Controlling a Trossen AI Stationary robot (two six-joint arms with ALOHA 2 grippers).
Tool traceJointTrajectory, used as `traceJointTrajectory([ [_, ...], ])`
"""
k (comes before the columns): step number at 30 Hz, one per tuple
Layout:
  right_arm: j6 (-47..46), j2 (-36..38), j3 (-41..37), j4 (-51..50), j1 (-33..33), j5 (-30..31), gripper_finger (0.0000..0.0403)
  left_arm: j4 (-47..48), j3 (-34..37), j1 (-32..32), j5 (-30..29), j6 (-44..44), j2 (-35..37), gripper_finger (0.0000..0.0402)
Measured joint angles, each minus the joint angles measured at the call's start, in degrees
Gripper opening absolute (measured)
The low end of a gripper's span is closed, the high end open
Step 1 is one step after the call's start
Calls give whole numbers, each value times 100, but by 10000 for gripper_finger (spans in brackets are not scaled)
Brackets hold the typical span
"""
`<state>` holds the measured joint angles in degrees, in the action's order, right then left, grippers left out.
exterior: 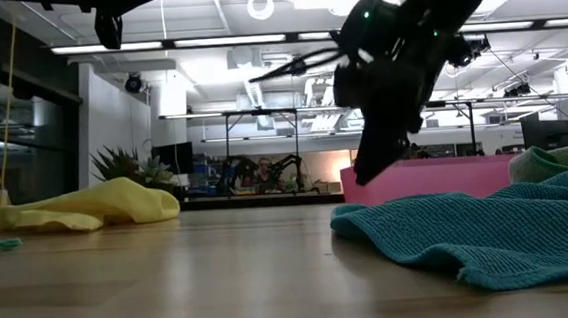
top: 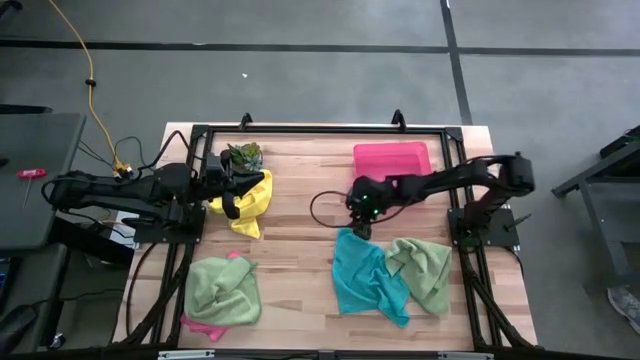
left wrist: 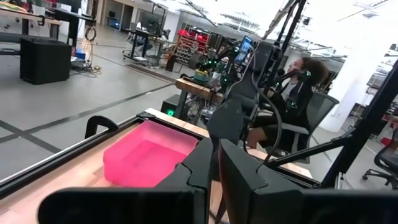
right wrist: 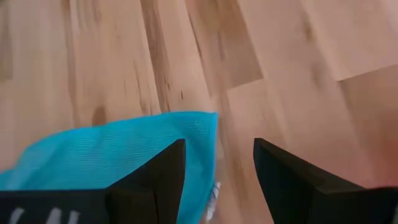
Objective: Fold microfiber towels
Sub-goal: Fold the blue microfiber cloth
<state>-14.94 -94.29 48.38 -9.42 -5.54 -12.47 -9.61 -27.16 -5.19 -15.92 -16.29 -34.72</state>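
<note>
A teal towel [top: 365, 282] lies crumpled on the table's right half, with a light green towel [top: 422, 270] beside it. My right gripper [top: 357, 228] hangs open, slanting down, just above the teal towel's far corner [right wrist: 208, 119]; it does not touch it in the low view [exterior: 370, 168]. A yellow towel [top: 250, 203] lies bunched at the far left, and my left gripper [top: 231, 208] is shut, held level and high above it [exterior: 108, 31]. Another light green towel [top: 222, 290] lies heaped on a pink towel [top: 203, 325] at the near left.
A pink tray [top: 392, 160] stands at the far right, just behind my right gripper. A small green plant [top: 243, 155] sits by the yellow towel. Bare wood shows in the table's middle [top: 295, 270]. A person sits beyond the table [left wrist: 298, 87].
</note>
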Motion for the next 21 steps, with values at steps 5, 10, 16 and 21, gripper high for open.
traceJointTrajectory([
  [5,1,-419,0,285,176,27,181,69,1,0,12,0,0,19],
  [10,4,-698,22,414,385,437,181,132,0,0,17,0,0,19],
  [16,4,-764,17,629,567,671,167,134,1,0,17,0,0,19],
  [21,-25,-777,9,671,649,941,93,194,1,0,15,0,0,19],
])
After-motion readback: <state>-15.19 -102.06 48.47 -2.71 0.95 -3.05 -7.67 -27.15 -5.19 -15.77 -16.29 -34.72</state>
